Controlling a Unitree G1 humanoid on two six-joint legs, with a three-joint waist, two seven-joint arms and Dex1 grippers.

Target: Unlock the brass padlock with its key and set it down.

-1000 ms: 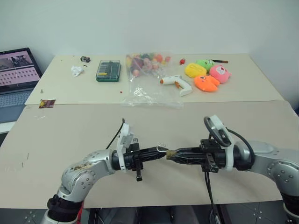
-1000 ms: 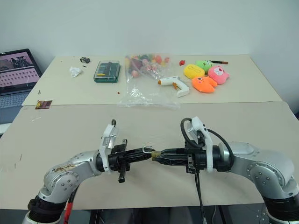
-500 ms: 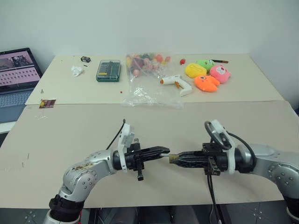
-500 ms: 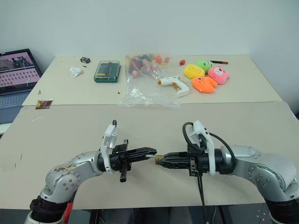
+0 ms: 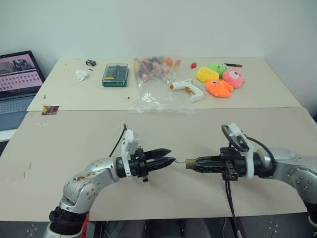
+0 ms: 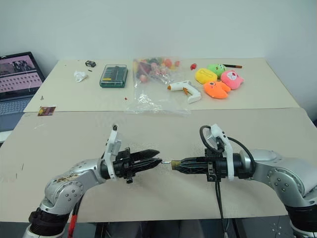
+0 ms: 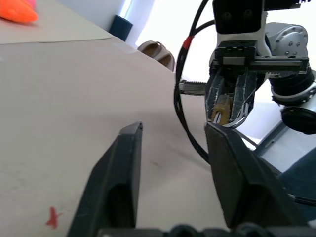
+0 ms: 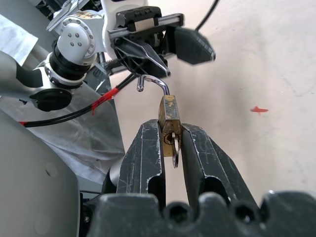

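We hold the padlock [image 8: 168,112] between the fingers of our right gripper [image 5: 190,163], clenched on its brass body, above the bare front part of the table [image 5: 74,144]. Its shackle [image 8: 153,83] stands swung open, hooked end free in the air, and a small silvery key [image 8: 173,148] hangs from the lock's underside between the fingers; the keyhole itself is hidden from us. In the eye views the lock shows as little more than a gold speck with a thin silver tip. Our left gripper [image 5: 170,155] faces it from just beside, fingers spread apart and holding nothing, with one fingertip right at the shackle. At the back of the table a clear plastic bag [image 5: 157,84] holds a heap of small coloured pieces, too small to tell what they are, and its empty front part lies flat and crumpled. A green case [image 5: 115,74] lies closed beside it, its contents hard to make out. A white glue gun [image 5: 188,88] lies by the bag, with yellow, orange, pink and green plush toys [image 5: 218,80] near it. A laptop [image 5: 17,82] is cut off at the left edge.
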